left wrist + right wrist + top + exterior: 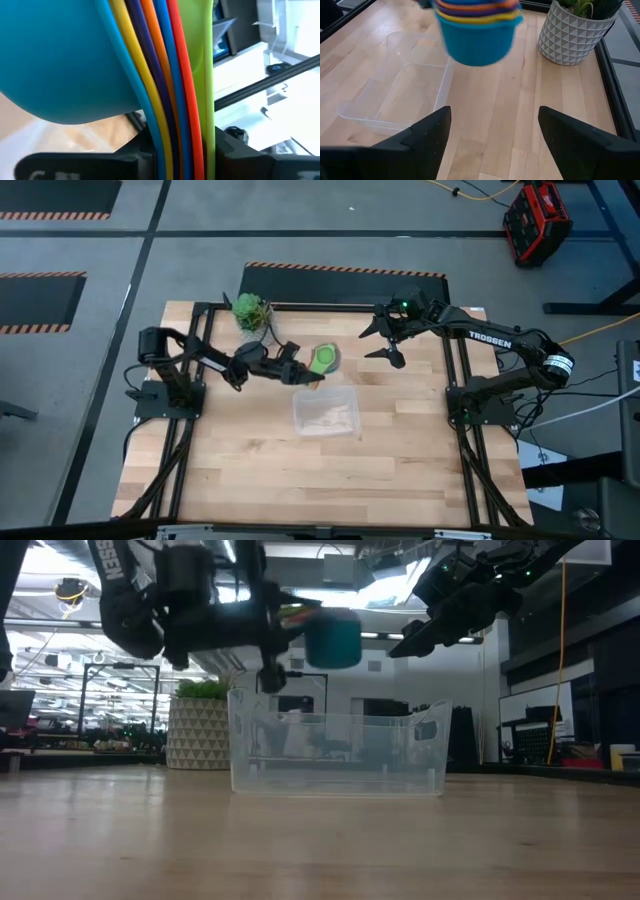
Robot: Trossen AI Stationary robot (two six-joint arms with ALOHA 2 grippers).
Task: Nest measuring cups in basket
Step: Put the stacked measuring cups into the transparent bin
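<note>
The nested stack of plastic measuring cups (323,359) (light blue outermost, then yellow, purple, orange, blue, red and green) hangs above the table, just beyond the far rim of the clear rectangular plastic basket (325,411). The left gripper (300,370) pinches the stacked flat handles (175,100) between its dark fingers; in the left wrist view the coloured handle edges run side by side into the jaws. In the low view the light blue cup body (333,640) sits above the basket's rim, not inside it.

The basket lies flat on the wooden table (250,470), near its middle. Whether it holds anything cannot be told; its walls look see-through and only the table grain shows through them.

Beyond the basket, toward the table's far left corner, stands a white faceted pot with a green plant (250,311), well apart from the basket.

The right gripper (384,340) hangs in the air beyond the basket's right side, fingers spread wide, holding nothing. Nothing lies between the cups and the basket.

White lettering "TROSSEN" (490,338) reads along the right arm.
</note>
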